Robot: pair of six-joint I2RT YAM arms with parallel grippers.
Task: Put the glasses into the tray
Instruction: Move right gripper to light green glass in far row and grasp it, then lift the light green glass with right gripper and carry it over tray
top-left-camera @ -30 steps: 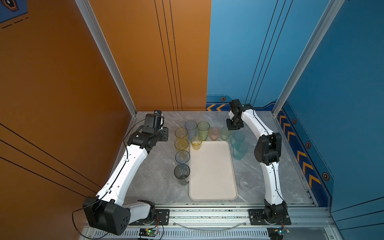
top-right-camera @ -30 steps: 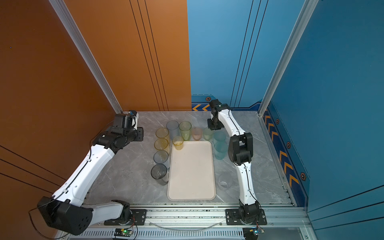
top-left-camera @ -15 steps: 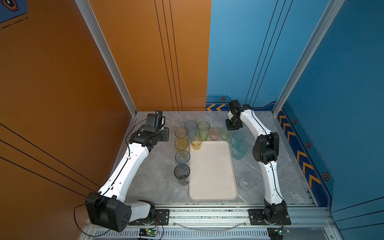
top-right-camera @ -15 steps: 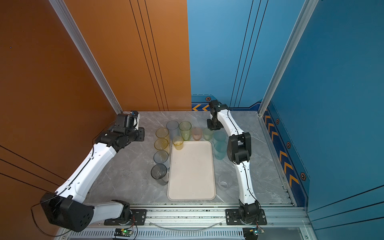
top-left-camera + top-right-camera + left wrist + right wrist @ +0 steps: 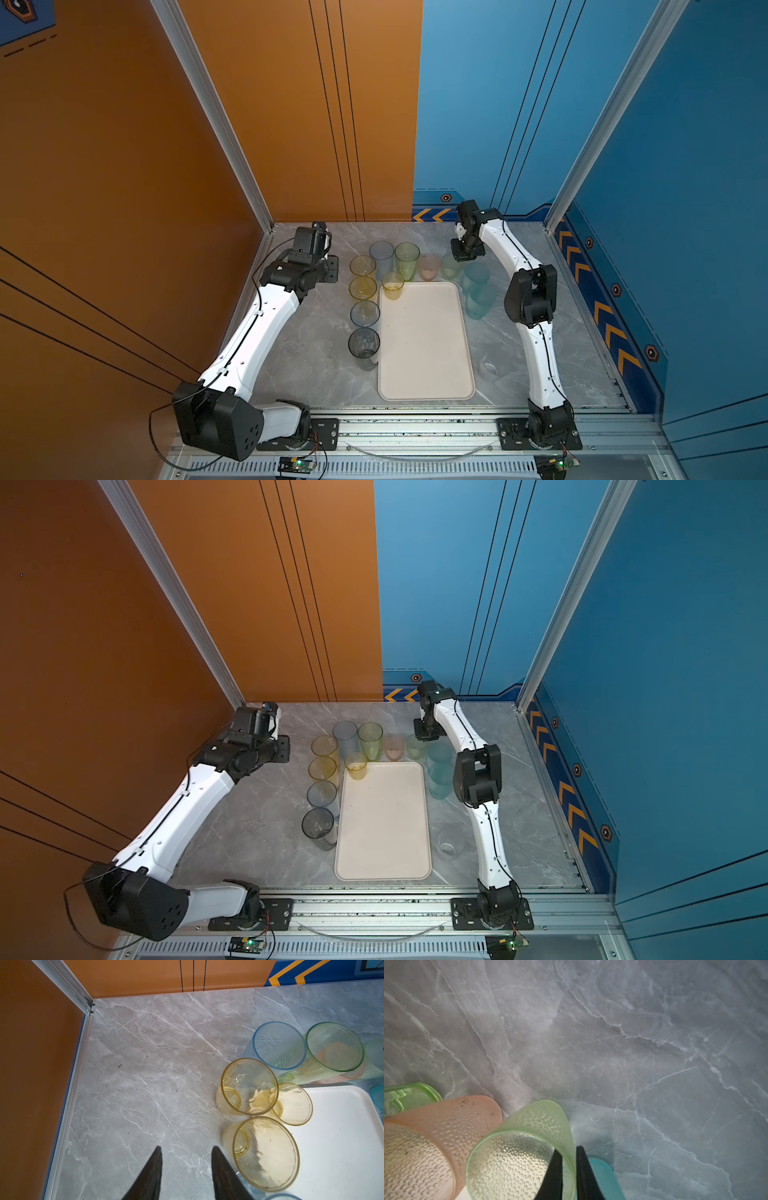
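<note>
The cream tray [image 5: 424,353] lies mid-table, with one small yellow glass [image 5: 392,285] standing in its far left corner. My right gripper [image 5: 568,1151] is shut on the wall of a frosted green glass [image 5: 519,1153], one finger inside and one outside; that glass [image 5: 450,266] stands behind the tray's far right corner. The left gripper [image 5: 186,1148] is open over bare table, beside a yellow glass [image 5: 266,1153]. More glasses ring the tray: yellow [image 5: 362,264], grey [image 5: 364,343], tall green [image 5: 407,255], pink [image 5: 429,267].
Two teal glasses [image 5: 478,286] stand right of the tray under my right arm, and a clear one [image 5: 489,368] nearer the front. A tall blue glass [image 5: 381,253] stands at the back. Orange wall and metal post [image 5: 68,985] close the left corner.
The right gripper's jaws have closed onto the frosted green glass's wall. The left arm has shifted slightly toward the back, its jaws unchanged.
</note>
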